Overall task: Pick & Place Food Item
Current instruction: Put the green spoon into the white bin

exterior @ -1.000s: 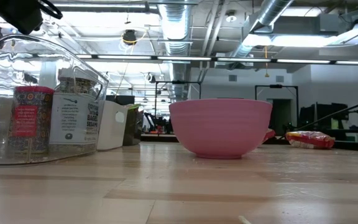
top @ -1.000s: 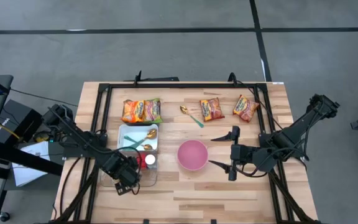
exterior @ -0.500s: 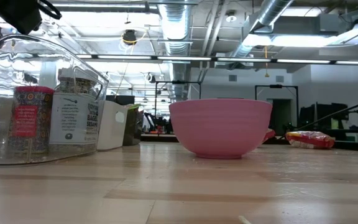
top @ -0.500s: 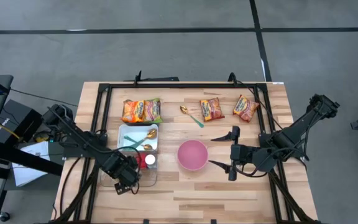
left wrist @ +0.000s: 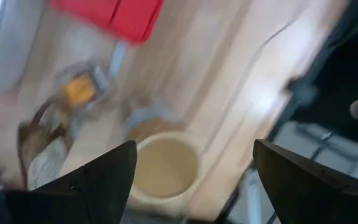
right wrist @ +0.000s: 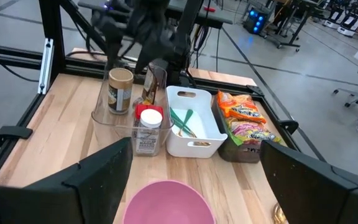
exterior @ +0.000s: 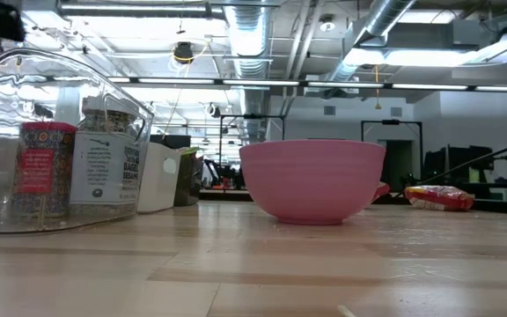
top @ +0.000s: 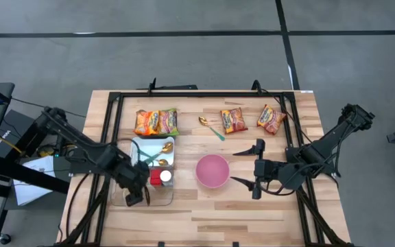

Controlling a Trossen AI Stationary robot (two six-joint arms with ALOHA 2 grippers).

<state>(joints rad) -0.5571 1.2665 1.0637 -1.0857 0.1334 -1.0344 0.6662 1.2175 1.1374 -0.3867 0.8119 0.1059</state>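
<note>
Nothing has yet been picked up, as far as can be judged: every food packet lies untouched at the far side of the table, and both grippers are empty.

Nearest, at the left, the left gripper is seen with its jaws released, hovering over the near end of a clear tray that holds spice jars. Nothing is held between its fingers; in the left wrist view only a blurred tan-lidded jar is seen below them.

At the middle, a pink bowl stands empty. Just to its right, the right gripper is held with its jaws spread wide, gripping nothing and pointed toward the bowl.

Farther back on the left, a white bin with spoons lies just beyond the clear tray.

Farthest, four noodle packets are spread in a row: an orange packet touching a green-edged packet at the far left, then a third packet and a fourth packet at the far right, apart from each other. A gold spoon lies between the two pairs.

Reaching, grasping, carrying and setting down a packet all appear still to be done; the bowl seems the likely destination, though that cannot be told for certain.
</note>
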